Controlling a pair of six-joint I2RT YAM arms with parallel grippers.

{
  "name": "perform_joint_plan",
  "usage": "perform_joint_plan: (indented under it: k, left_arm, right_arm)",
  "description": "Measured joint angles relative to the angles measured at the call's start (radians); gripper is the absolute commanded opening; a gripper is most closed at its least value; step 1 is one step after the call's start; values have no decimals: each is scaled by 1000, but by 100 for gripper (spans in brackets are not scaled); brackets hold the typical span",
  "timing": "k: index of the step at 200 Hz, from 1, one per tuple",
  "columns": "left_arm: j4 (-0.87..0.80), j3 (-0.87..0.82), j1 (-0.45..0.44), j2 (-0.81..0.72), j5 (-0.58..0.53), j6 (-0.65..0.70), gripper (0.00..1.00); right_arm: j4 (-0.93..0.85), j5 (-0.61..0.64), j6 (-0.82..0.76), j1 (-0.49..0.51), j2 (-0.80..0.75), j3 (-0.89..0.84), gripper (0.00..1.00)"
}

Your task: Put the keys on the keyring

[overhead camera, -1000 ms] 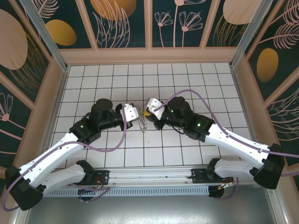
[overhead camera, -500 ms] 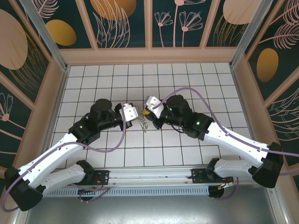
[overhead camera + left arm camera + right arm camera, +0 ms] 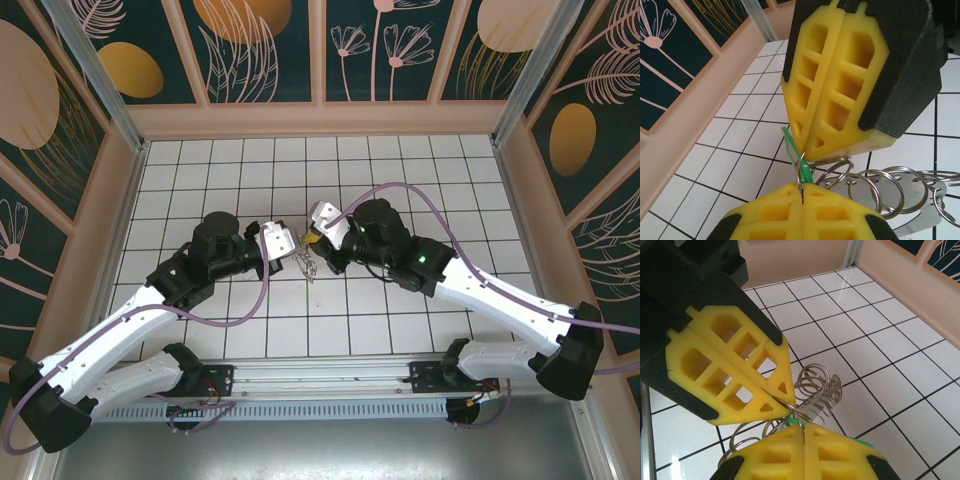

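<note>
Where the two arms meet above the white tiled desk (image 3: 420, 180), a small silvery ring, taken here as the keyring (image 3: 800, 171), is seen pinched from two sides at once. The left gripper (image 3: 802, 194) is clenched on the keyring's lower edge, its yellow fingers pressed flat together with the thin wire caught in the seam between them. The right gripper (image 3: 808, 150) is likewise clenched, its jaws closed with no gap, and its tip is set against the opposite edge of the keyring. The two grippers are thus held tip to tip, with the keyring between them.

A narrow green tag (image 3: 789, 142) is threaded past the keyring and lies against the right gripper's yellow finger. The keys (image 3: 900, 195), a bunch of linked silvery split rings and flat metal pieces, are strung out just beside the keyring and trail away from it over the tiles. It cannot be told whether the bunch rests on the desk or hangs just clear of it.

From above, the keyring is found near the middle of the desk, with the left arm reaching in from one side of it and the right arm from the other.
</note>
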Motion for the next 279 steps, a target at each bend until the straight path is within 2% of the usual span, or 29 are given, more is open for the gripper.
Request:
perform_joint_plan:
  k: [78, 279]
  left_arm:
    - [0, 0, -4, 0, -13, 11, 0]
    - [-4, 0, -23, -16, 7, 23, 0]
  right_arm:
    - [-28, -34, 41, -22, 10, 18, 0]
    - [-81, -3, 97, -79, 42, 51, 0]
